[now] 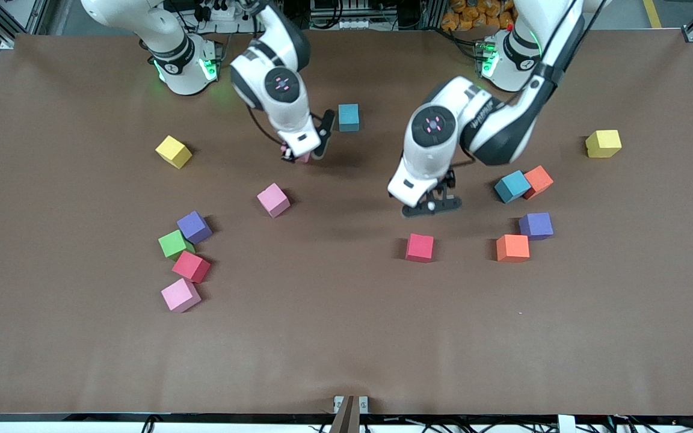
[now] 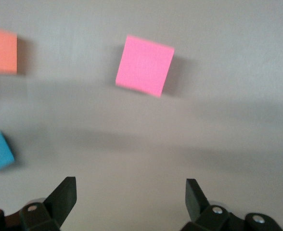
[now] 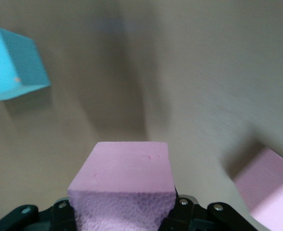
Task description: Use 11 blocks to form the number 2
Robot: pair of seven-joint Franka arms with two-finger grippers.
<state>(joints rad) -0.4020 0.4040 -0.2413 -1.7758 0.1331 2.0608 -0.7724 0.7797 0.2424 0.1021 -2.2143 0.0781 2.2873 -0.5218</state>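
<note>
Front view, from the high camera: my right gripper (image 1: 303, 153) hangs over the table (image 1: 346, 349) toward the edge where my bases stand, its fingers closed on a pink foam cube (image 1: 304, 157); a light blue cube (image 1: 348, 117) sits just beside it on the table. In the right wrist view the held cube (image 3: 124, 185) fills the space between my fingers, its grainy face squarely clamped, while another pink cube (image 3: 269, 192) lies on the table below. My left gripper (image 1: 432, 205) hovers with its fingers spread wide and holding nothing, above the crimson red cube (image 1: 420, 248) in the middle of the table; my left wrist view shows that cube (image 2: 145, 65) turned at an angle, near the top of the view.

No digit stands yet. The other cubes are scattered: a purple (image 1: 194, 227), a green (image 1: 174, 244), a red (image 1: 191, 266) and a pink (image 1: 180, 294) clustered toward the right arm's end, and a blue (image 1: 512, 186), two orange (image 1: 538, 181) (image 1: 513, 248) and a purple (image 1: 535, 225) toward the left arm's end.

I judge these cubes light, soft and slightly springy, with a matte surface that should not slip. The best hold is across two opposite flat faces, near mid-height, squeezed gently so the foam does not deform.

My right forearm points steeply down with the wrist bent over the cube; my left arm folds at the elbow, wrist down.
</note>
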